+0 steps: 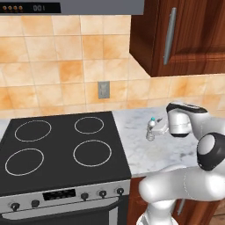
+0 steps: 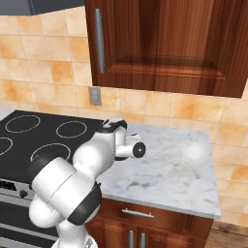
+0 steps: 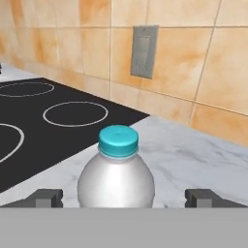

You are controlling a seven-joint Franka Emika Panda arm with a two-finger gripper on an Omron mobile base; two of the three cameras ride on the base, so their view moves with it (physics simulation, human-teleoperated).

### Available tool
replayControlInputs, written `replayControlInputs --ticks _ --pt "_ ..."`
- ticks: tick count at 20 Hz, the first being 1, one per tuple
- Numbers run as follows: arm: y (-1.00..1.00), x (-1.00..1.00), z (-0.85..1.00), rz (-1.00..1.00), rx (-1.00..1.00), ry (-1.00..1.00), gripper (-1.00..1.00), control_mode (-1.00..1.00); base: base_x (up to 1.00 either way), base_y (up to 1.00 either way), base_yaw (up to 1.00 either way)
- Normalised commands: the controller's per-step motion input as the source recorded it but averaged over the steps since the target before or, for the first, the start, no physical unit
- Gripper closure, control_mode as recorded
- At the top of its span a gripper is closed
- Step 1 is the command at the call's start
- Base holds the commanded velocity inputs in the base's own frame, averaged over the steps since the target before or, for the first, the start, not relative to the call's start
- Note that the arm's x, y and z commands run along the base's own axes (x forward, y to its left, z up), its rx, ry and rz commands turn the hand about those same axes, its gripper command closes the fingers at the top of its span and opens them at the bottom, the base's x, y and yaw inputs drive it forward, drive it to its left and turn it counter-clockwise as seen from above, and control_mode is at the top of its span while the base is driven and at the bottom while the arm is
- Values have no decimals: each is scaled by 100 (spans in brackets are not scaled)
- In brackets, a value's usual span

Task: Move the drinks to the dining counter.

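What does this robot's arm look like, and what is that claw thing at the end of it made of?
The arm is built from thick, rounded, glossy white segments, joined by dark, almost black rings and round caps at the joints. No cables or markings show on it. The claw ends in two small, blocky, dark grey fingertips; what they are made of cannot be told.

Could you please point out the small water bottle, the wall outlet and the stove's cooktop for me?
water bottle (image 3: 116, 181): hand view, on its clear body below the blue cap.
wall outlet (image 3: 144, 52): hand view, on its grey faceplate.
cooktop (image 1: 57, 147): left base view, on the black glass between the burner rings.
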Motion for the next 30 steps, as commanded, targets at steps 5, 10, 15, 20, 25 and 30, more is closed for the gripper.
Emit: replayControlInputs --ticks 5,10,15,20,25,30 --pt "10 11 -19 0 4 5 -100 -100 0 0 0" --pt "4 1 -18 0 8 8 -100 -100 0 0 0" --pt "6 3 -18 0 8 7 100 -100 0 0 0" --pt "0 7 -1 0 4 0 100 -100 0 0 0" --pt "-13 -3 8 -1 9 0 100 -100 0 0 0" --pt "-33 -39 61 -7 7 0 100 -100 0 0 0"
